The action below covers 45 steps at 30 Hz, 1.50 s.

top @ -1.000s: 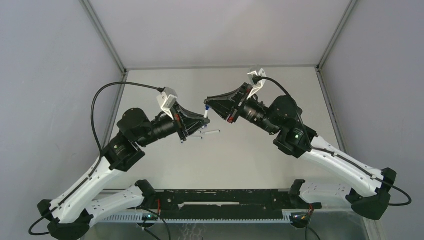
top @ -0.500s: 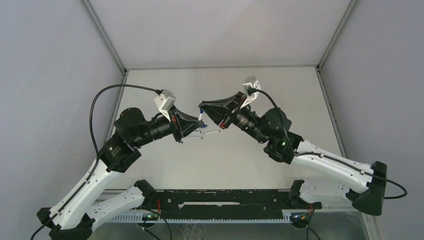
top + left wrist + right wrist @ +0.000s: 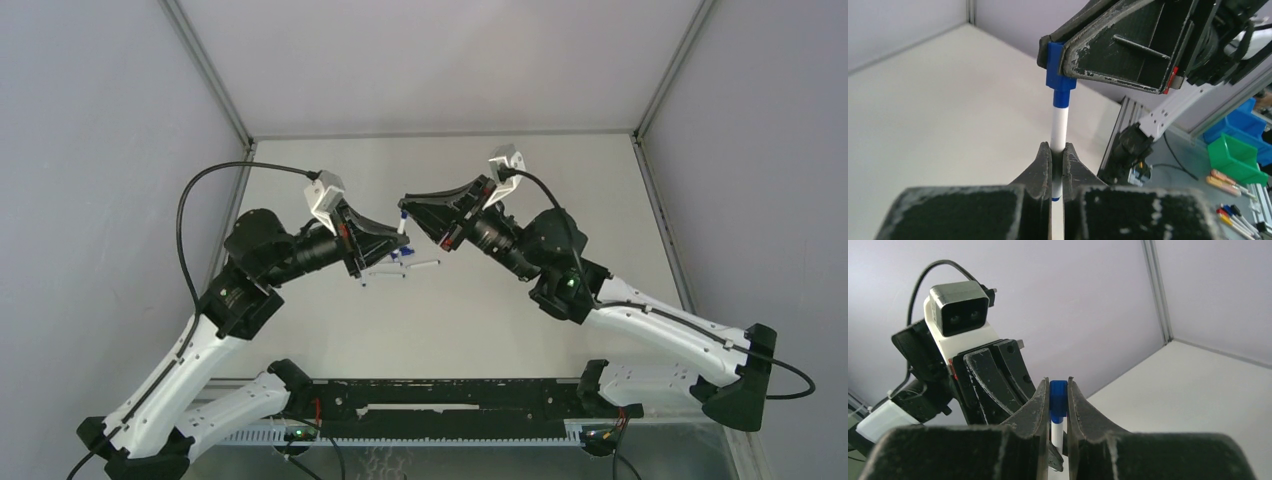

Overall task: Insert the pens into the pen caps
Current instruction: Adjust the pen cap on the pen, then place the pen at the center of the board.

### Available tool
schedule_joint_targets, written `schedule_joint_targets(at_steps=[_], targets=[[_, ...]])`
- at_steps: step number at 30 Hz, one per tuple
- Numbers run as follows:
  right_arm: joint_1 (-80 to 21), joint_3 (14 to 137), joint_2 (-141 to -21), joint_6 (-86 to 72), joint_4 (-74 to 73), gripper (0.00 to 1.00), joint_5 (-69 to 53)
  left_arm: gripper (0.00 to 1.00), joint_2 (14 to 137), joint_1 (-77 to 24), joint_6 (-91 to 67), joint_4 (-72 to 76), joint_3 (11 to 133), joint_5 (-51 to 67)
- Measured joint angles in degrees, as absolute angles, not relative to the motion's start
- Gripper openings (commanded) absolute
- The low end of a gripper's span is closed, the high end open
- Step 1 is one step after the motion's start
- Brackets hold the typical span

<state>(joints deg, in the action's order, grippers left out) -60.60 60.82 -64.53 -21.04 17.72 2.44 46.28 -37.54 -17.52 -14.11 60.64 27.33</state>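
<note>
My left gripper [image 3: 1058, 150] is shut on a thin white pen [image 3: 1059, 125], which stands up out of its fingers. A dark blue pen cap [image 3: 1060, 75] sits over the pen's top end, and my right gripper [image 3: 1058, 390] is shut on it. From the right wrist, the cap [image 3: 1058, 399] sits between the fingertips with the white pen [image 3: 1056, 432] just below it. From above, the left gripper [image 3: 397, 240] and the right gripper [image 3: 404, 207] meet tip to tip over the table's middle. The pen [image 3: 402, 226] spans the small gap between them.
A few loose white pens [image 3: 424, 264] [image 3: 383, 272] lie on the table [image 3: 520, 300] just below the grippers, with a small blue piece [image 3: 396, 257] between them. Grey walls close in the back and sides. A black rail [image 3: 440, 395] runs along the near edge.
Both grippers have shifted a little to the left and slightly away from the bases, staying tip to tip. The pen stays in the left gripper and the cap in the right.
</note>
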Motion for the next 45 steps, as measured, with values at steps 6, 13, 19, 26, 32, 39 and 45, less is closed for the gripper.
schedule_joint_targets(at_steps=[6, 13, 19, 26, 32, 39, 45], targets=[[-58.3, 68.2, -65.3, -20.7, 14.2, 0.3, -2.8, 0.0, 46.4, -37.1, -19.2, -5.3, 60.6, 28.9], [-57.6, 69.7, -65.6, -20.2, 7.0, 0.45, -11.5, 0.0, 44.8, -35.8, -20.0, 5.0, 58.9, 25.5], [-57.3, 69.7, -63.4, -17.5, 2.1, 0.47, -13.5, 0.0, 43.6, -35.8, -20.2, 6.4, 56.4, 23.1], [-57.3, 67.2, -57.5, -16.1, -4.5, 0.47, -6.0, 0.0, 45.0, -35.6, -20.9, -1.5, 55.8, 11.3], [-57.1, 58.9, -53.9, -17.5, -9.1, 0.47, -2.0, 0.0, 46.8, -33.3, -24.1, -10.4, 47.4, -2.9], [-57.0, 50.5, -52.1, -21.0, -13.7, 0.47, -1.4, 0.0, 56.8, -23.3, -29.6, -17.7, 38.0, -6.1], [-56.7, 50.3, -51.3, -21.8, -15.0, 0.47, -1.5, 0.0, 69.2, -17.6, -30.0, -18.7, 39.5, -8.0]])
